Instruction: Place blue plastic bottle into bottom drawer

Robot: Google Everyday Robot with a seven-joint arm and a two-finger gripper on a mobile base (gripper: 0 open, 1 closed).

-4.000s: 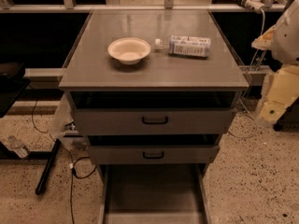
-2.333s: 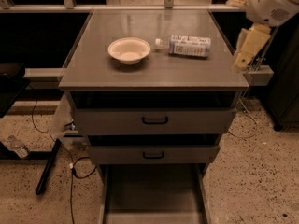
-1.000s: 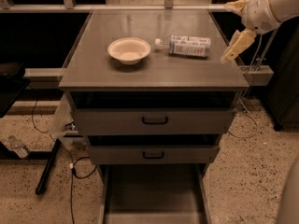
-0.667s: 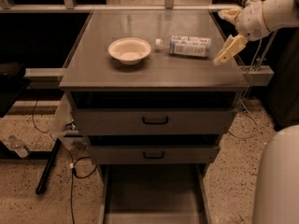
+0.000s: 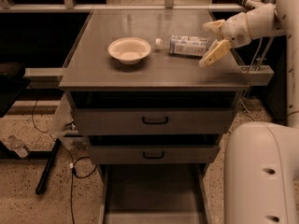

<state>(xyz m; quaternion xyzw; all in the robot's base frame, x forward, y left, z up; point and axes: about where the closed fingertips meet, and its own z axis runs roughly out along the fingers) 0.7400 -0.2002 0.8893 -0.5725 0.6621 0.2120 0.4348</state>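
Note:
The blue plastic bottle (image 5: 187,45) lies on its side on the grey cabinet top (image 5: 98,55), white cap pointing left toward a bowl. My gripper (image 5: 211,43) is open and empty, just right of the bottle's base, one finger above and one below, close to the top's surface. The bottom drawer (image 5: 152,200) is pulled out below the two upper drawers, its flat grey floor bare.
A cream bowl (image 5: 129,49) sits left of the bottle. The two upper drawers (image 5: 154,120) with black handles are slightly out. My white arm and base (image 5: 261,171) stand at the right. Cables and a black bar (image 5: 46,167) lie on the floor at left.
My arm has swung from the right side down over the cabinet top and moved left, bringing the open gripper close to the bottle's right end. The bottle and bowl have not moved.

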